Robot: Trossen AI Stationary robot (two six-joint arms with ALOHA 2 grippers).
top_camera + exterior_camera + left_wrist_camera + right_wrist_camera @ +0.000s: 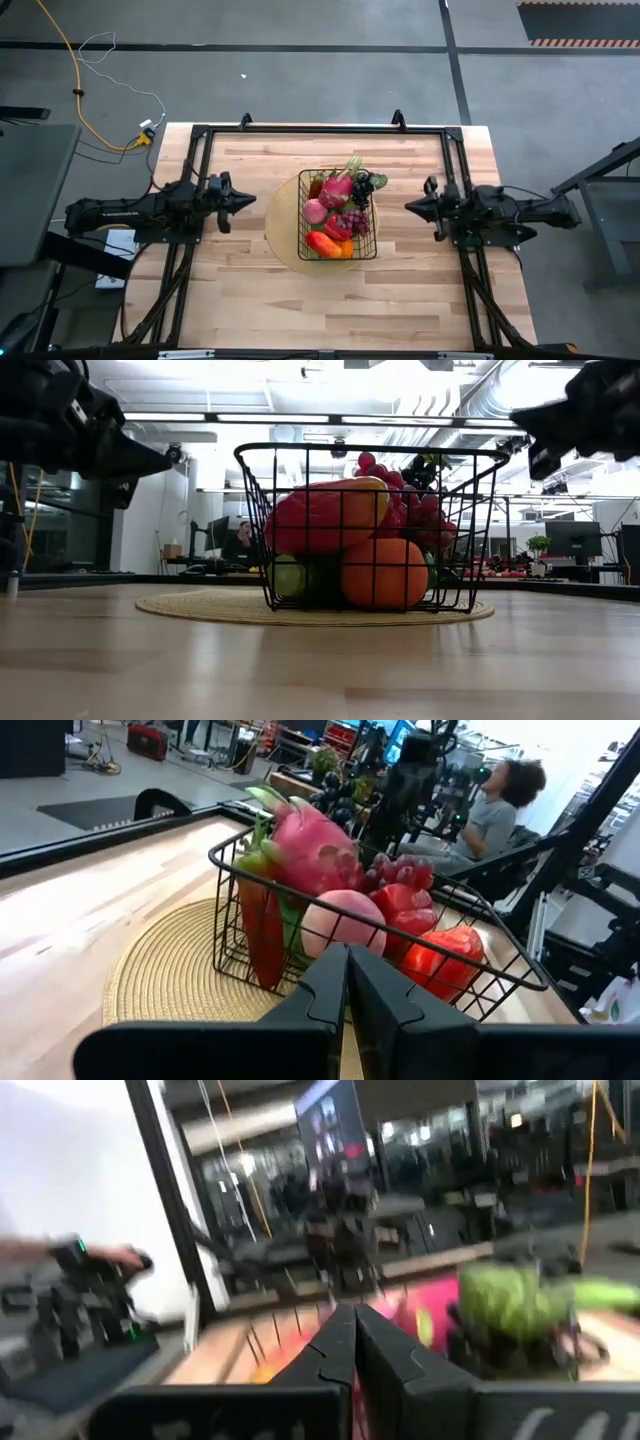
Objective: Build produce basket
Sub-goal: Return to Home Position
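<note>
**Basket loaded, both arms held clear of it**

The black wire basket [299,235] stands upright at the middle of the table [250,300], right of centre on a round woven mat [280,228] that gives it a marked spot within reach of both arms. The produce is heaped inside it. A pink dragon fruit [338,187] and dark grapes [364,185] lie toward the far end. Red grapes [355,222] sit in the middle, and an orange [346,250] lies at the near end. The low view shows the pile rising to the rim, with the grapes on top. That makes sense, since soft, loose clusters ride best above the firmer fruit. A peach [343,923] and a red pepper [445,955] press against the tall wire sides, which hold the heap in.

The left gripper [250,200] hangs above the table well to the left of the basket, pointing at it. Its fingers are pressed together on nothing, as its wrist view shows. The right gripper [410,205] mirrors it on the far side, its fingers likewise together and empty. Both are well apart from the wire and raised above rim height, so neither can catch the basket.

No loose produce shows on the boards in the high view. The filling looks finished, and the arms appear to be in their resting pose.
</note>
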